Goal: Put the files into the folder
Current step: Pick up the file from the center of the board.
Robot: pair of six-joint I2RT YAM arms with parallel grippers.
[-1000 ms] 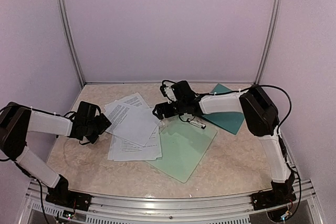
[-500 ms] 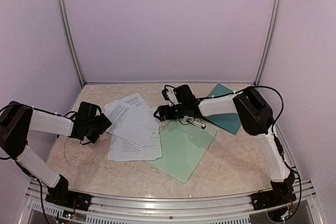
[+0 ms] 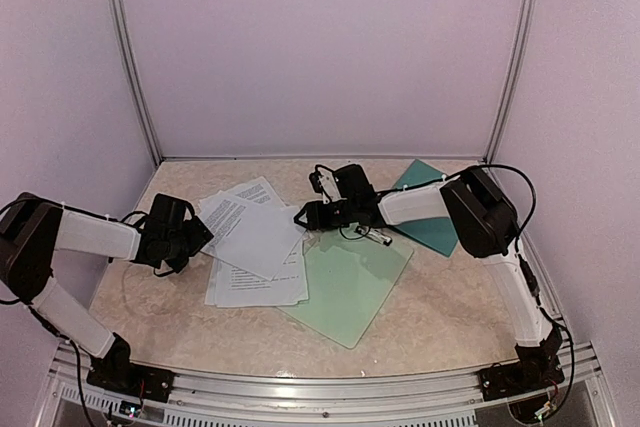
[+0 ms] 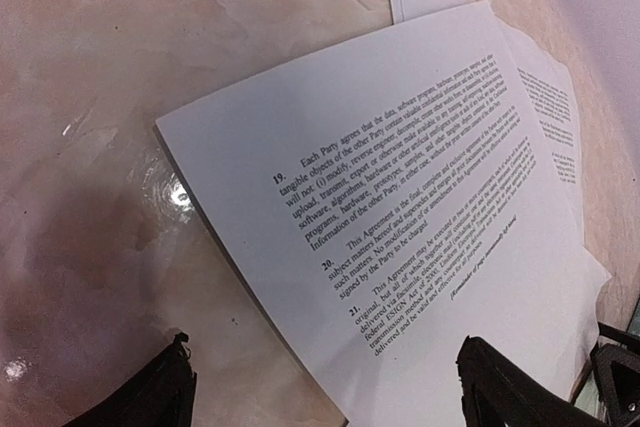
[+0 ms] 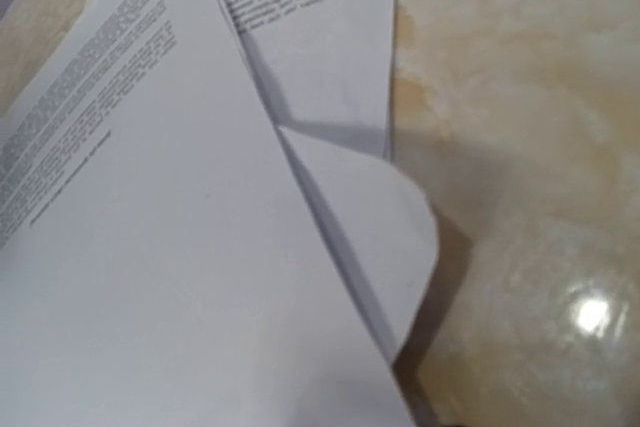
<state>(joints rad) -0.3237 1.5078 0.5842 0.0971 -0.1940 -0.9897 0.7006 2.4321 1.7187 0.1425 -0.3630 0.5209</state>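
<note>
The files (image 3: 258, 242) lie as several overlapping white printed sheets left of centre. The dark teal folder (image 3: 432, 212) lies flat at the back right, partly under the right arm. My left gripper (image 3: 200, 237) is open at the left edge of the pile. In the left wrist view its black fingertips (image 4: 505, 392) straddle an edge of the top sheet (image 4: 400, 197). My right gripper (image 3: 302, 215) is down at the right edge of the pile. The right wrist view shows tabletop and sheets (image 5: 150, 247) very close, one corner curled up (image 5: 390, 237), and its fingers are hidden.
A pale mint-green clipboard (image 3: 350, 282) lies at centre front, with its silver clip (image 3: 375, 237) just under the right wrist. Marbled beige tabletop (image 3: 450, 297) surrounds it. Walls and metal posts close in the back and both sides.
The right arm's elbow has drawn in to the left, and its gripper has settled closer onto the right edge of the sheets. The left arm has stayed put.
</note>
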